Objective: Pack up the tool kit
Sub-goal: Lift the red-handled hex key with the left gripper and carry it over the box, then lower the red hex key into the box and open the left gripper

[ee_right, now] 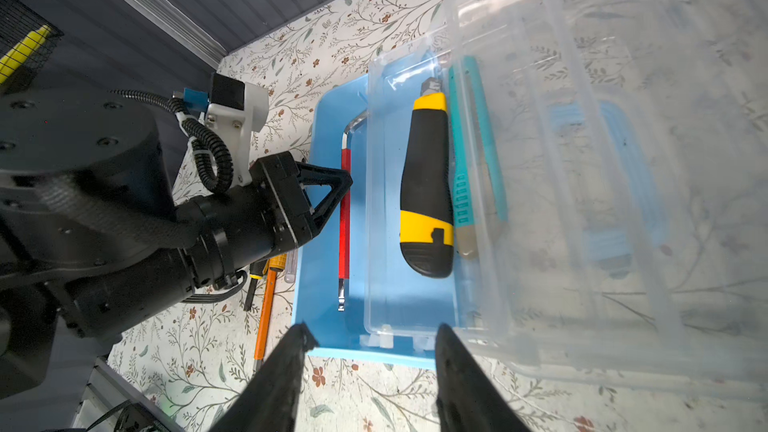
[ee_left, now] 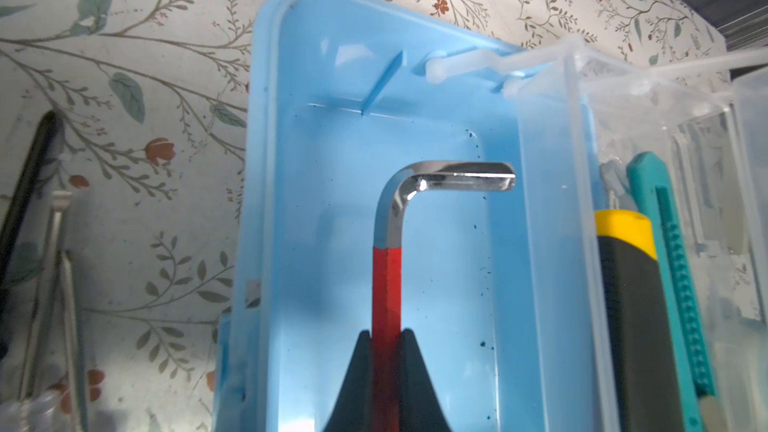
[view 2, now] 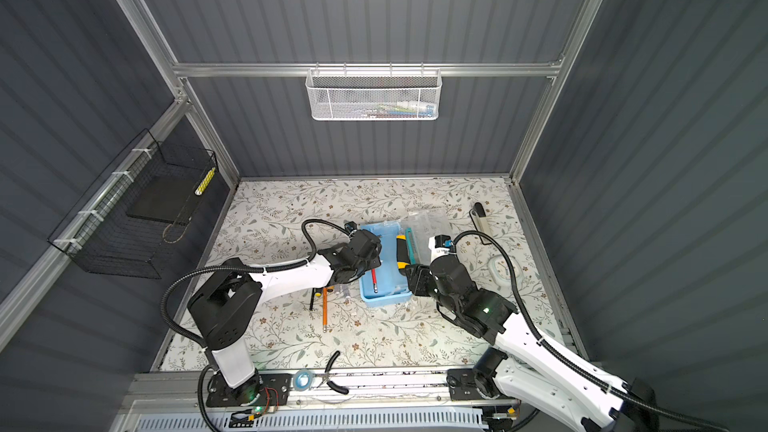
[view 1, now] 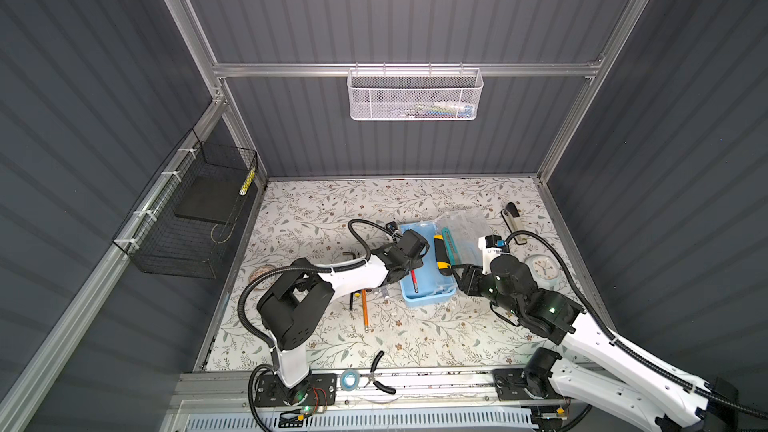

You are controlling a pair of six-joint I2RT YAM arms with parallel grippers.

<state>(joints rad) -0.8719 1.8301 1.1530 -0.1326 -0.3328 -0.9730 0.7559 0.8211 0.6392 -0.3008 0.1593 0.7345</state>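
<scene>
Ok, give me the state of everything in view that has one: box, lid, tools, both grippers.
box: open.
lid: swung open, lying beside the box.
left gripper: shut on the hex key.
hex key: held inside the box.
right gripper: open, empty.
yellow knife: lying in the clear tray.
teal cutter: lying beside the yellow knife.
pliers: loose, handles spread.

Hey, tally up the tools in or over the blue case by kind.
Hex keys: 1, the red-handled hex key in the left end effector
Utility knives: 2, the yellow-black knife and the teal knife
Total: 3
</scene>
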